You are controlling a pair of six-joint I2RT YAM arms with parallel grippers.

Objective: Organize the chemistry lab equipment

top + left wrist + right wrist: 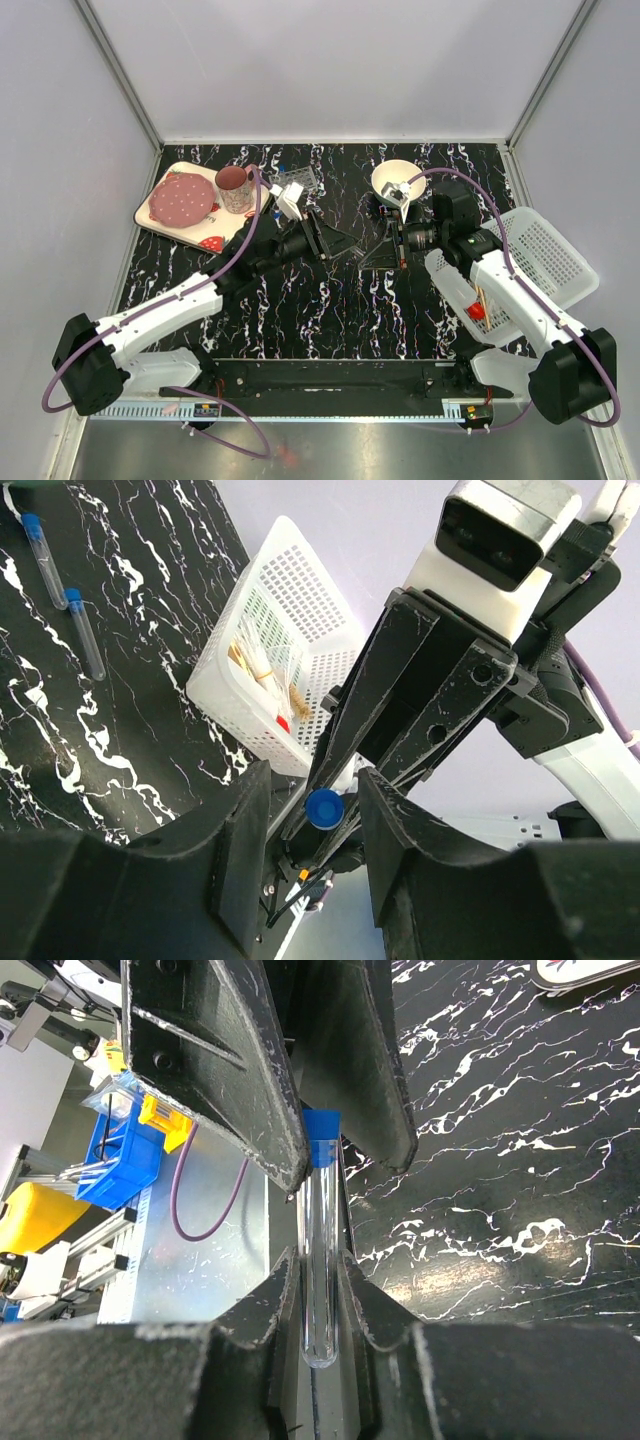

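Your right gripper (318, 1265) is clamped on the glass body of 1 clear tube (320, 1240), holding it in the air over the middle of the black marbled table (300, 310). The tube's blue cap (323, 807) points toward your left gripper (315, 780). Its 2 jaws stand parted on either side of that cap, with a sliver of space showing on both sides in the left wrist view (the right wrist view makes them look closer), so it is not gripping.

2 more blue-capped tubes (47, 552) lie flat on the table, near each other and well apart from the white mesh basket (300, 600). Inside the basket you can see tan wooden sticks (250, 660) and a small red-tipped piece (284, 722).

At the far left sit the pink mug (235, 188) and dotted plate (180, 205). The cream bowl (395, 178) is at the far centre.
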